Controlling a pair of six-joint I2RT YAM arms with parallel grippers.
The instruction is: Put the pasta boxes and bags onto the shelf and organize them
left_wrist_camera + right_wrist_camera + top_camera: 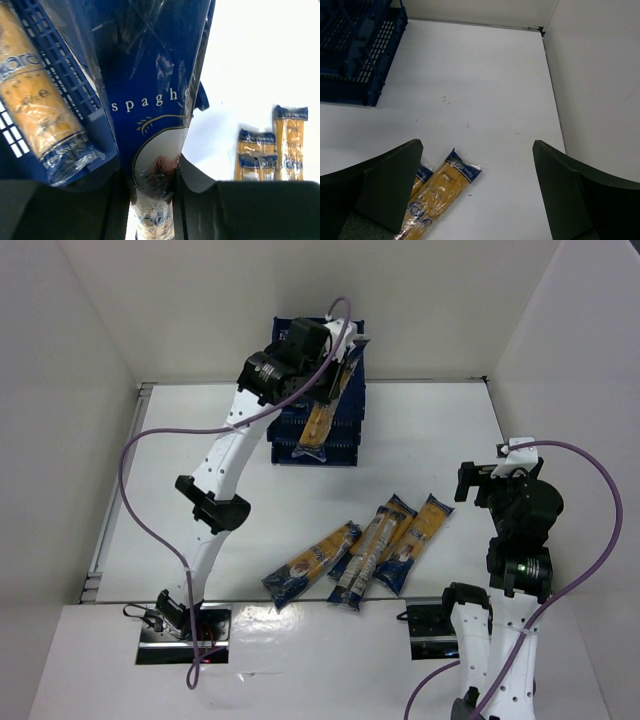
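Observation:
My left gripper (322, 368) reaches over the dark blue lattice shelf (345, 440) at the back. It is shut on the end of one spaghetti packet (155, 100), which hangs tilted over the shelf's right part; the jaws (152, 192) pinch it near its blue label. Another packet (317, 427) lies on the shelf beside it, at the left in the left wrist view (30, 100). Several packets (365, 552) lie in a loose fan on the table in front. My right gripper (488, 480) is open and empty, hovering right of them; two packet ends show between its fingers.
White walls enclose the table at the back and on both sides. The shelf's corner (355, 55) shows at the top left of the right wrist view. A purple cable (150, 440) loops from the left arm.

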